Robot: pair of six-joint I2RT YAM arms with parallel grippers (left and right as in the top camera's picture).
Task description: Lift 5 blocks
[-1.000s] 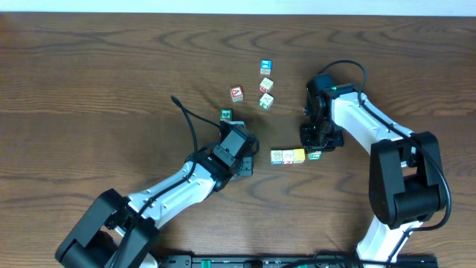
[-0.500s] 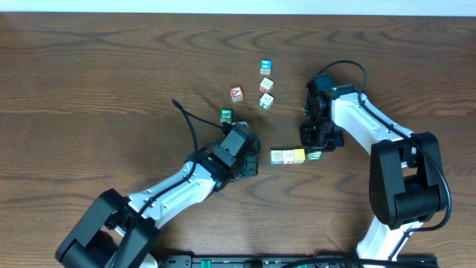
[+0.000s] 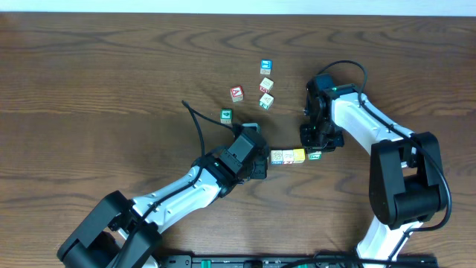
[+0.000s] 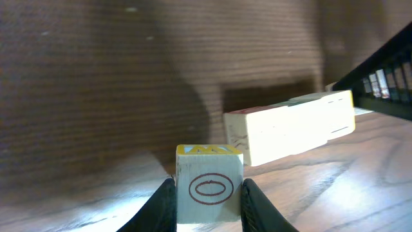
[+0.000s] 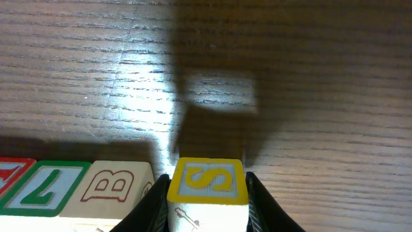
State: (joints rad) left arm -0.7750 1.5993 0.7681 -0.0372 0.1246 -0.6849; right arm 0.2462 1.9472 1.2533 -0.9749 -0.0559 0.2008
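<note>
My left gripper (image 4: 207,201) is shut on a cream block (image 4: 209,173) with a red oval on its face and a yellow top. It sits low over the wood, just short of a row of blocks (image 4: 290,127). From overhead that row (image 3: 288,156) lies between my left gripper (image 3: 260,159) and my right gripper (image 3: 315,149). My right gripper (image 5: 207,196) is shut on a block with a yellow S face (image 5: 207,179). This block sits right beside a B block (image 5: 119,187) and a green 7 block (image 5: 45,187).
Loose cubes lie farther back: a blue one (image 3: 265,68), two cream ones (image 3: 266,85) (image 3: 265,100), a red one (image 3: 236,94) and a green one (image 3: 225,115). A black cable (image 3: 195,119) trails off the left arm. The right arm's base (image 3: 405,186) stands at the front right.
My left arm has carried its block to the right, up to the left end of the row. The right arm and its block have stayed put.
</note>
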